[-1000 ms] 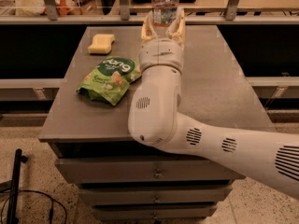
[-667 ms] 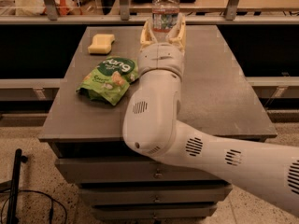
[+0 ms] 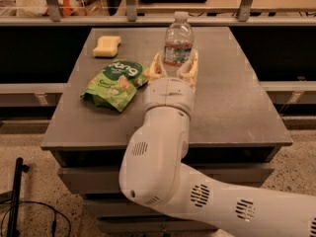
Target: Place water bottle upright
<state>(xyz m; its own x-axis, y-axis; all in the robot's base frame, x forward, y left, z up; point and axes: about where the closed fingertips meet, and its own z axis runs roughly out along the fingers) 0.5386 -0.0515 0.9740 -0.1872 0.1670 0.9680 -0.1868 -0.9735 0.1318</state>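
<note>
On a grey table (image 3: 232,98) seen from the front, a yellow sponge (image 3: 106,46) lies at the far left, near the back edge. Nearer and slightly right of it, a green snack bag (image 3: 114,83) lies flat, its right edge just beside the pincer. Right of the bag, at the middle of the table, a white robot arm (image 3: 158,152) reaches in from the lower right and ends in the pincer (image 3: 175,59). Its two pale fingers (image 3: 189,70) are clasped on the lower part of the water bottle (image 3: 178,38), one on each side. The bottle stands upright, white cap on top (its base is hidden behind the fingers, so contact with the table cannot be told).
</note>
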